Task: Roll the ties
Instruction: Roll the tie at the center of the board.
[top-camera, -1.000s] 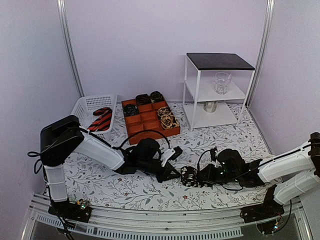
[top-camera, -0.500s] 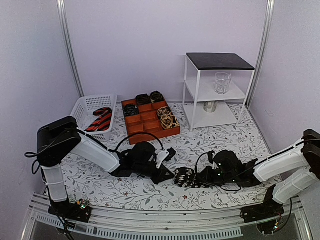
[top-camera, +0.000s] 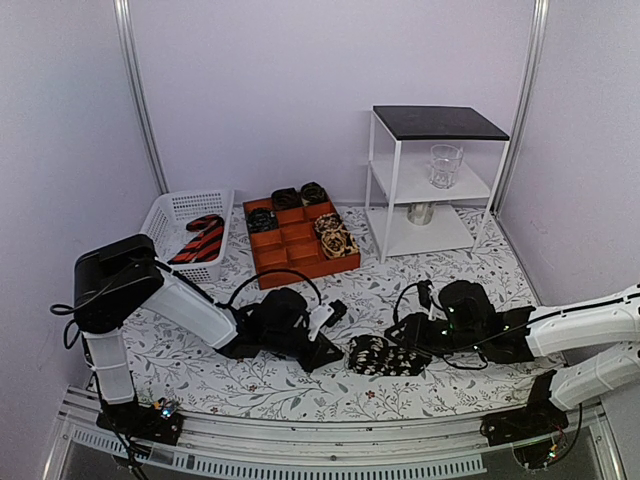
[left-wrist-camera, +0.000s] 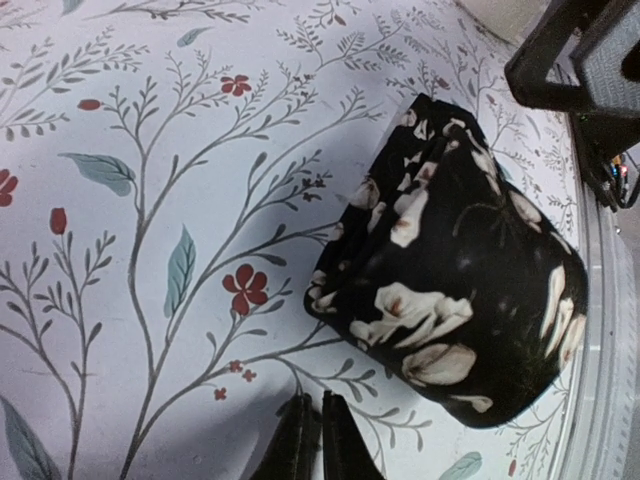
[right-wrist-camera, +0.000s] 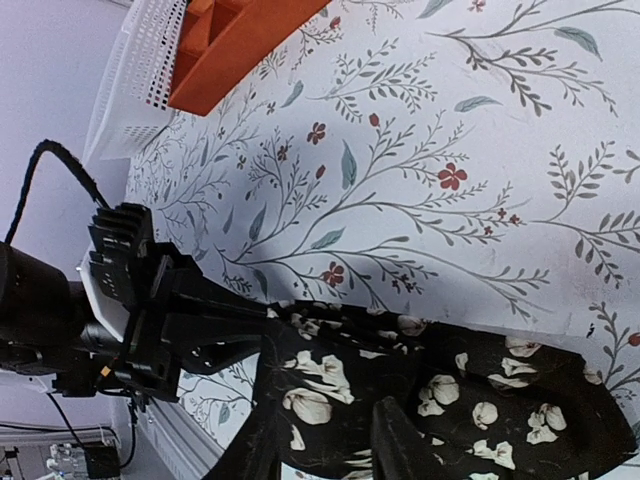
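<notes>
A tie (top-camera: 377, 356), black with cream flowers, lies as a loose coil on the flowered tablecloth near the front middle. In the left wrist view this tie (left-wrist-camera: 455, 290) rests just beyond my left gripper (left-wrist-camera: 311, 442), which is shut with nothing in it and points at the coil from the left (top-camera: 335, 356). My right gripper (right-wrist-camera: 330, 445) hovers over the coil (right-wrist-camera: 340, 385) from the right with its fingers (right-wrist-camera: 398, 440) spread apart. A flat tail of the tie (right-wrist-camera: 540, 420) trails toward the right arm. The right gripper (top-camera: 400, 344) sits at the coil's right side.
An orange compartment tray (top-camera: 305, 272) at the back middle holds several rolled ties (top-camera: 335, 235). A white basket (top-camera: 190, 196) at the back left holds a red-and-black striped tie (top-camera: 203, 240). A white shelf unit (top-camera: 395, 180) with a glass (top-camera: 444, 165) stands at the back right.
My right gripper has opened and its arm has lifted. The floral coil stays on the cloth. The left gripper has shifted slightly left.
</notes>
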